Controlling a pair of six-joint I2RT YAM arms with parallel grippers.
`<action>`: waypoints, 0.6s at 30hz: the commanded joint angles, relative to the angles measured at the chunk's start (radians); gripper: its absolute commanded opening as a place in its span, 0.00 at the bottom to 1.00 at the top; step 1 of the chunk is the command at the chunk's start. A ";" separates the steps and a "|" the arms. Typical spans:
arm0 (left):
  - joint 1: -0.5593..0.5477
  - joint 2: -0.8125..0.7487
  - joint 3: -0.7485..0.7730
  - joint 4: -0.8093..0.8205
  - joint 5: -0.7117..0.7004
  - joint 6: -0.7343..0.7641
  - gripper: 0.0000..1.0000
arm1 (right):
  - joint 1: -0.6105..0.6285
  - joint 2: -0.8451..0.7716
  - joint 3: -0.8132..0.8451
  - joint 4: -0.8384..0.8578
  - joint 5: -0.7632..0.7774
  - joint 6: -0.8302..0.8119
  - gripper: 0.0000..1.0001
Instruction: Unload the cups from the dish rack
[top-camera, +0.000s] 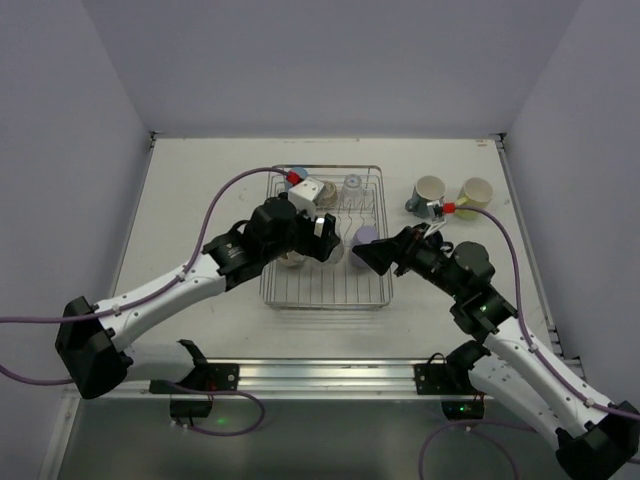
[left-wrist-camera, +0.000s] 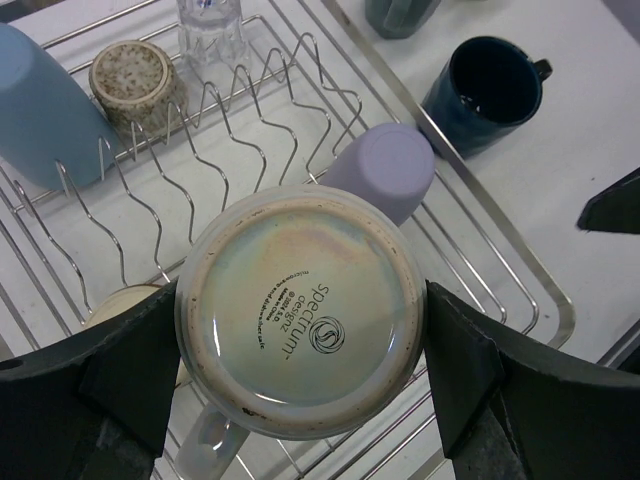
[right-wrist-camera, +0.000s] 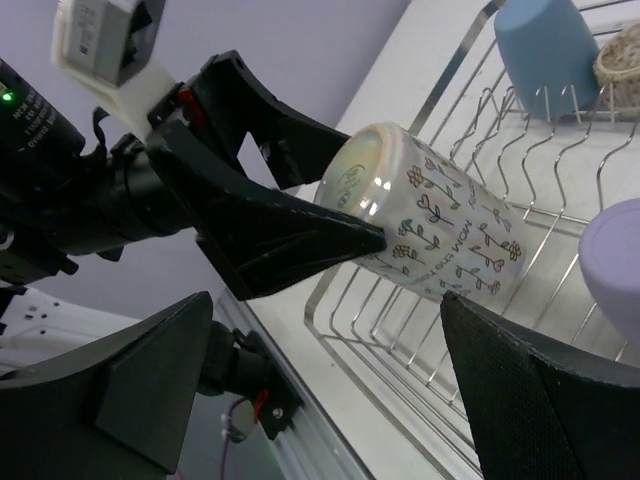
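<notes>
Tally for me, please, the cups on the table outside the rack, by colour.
Yellow-green cup: 1
Grey-teal cup: 1
Dark blue cup: 1
Total: 3

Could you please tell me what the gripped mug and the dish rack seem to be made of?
The mug looks like glazed ceramic: pearly gloss, a matte foot ring, a printed maker's stamp. The dish rack seems to be metal wire, possibly chrome-plated, given its bright silver shine.
</notes>
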 joint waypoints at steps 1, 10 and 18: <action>0.006 -0.085 0.098 0.099 0.000 -0.074 0.00 | 0.007 -0.030 -0.107 0.261 0.040 0.158 0.98; 0.006 -0.248 0.067 0.193 0.035 -0.263 0.00 | 0.007 -0.049 -0.167 0.349 -0.015 0.129 0.98; 0.006 -0.315 0.028 0.280 0.098 -0.355 0.00 | 0.011 -0.021 -0.161 0.431 -0.093 0.165 0.99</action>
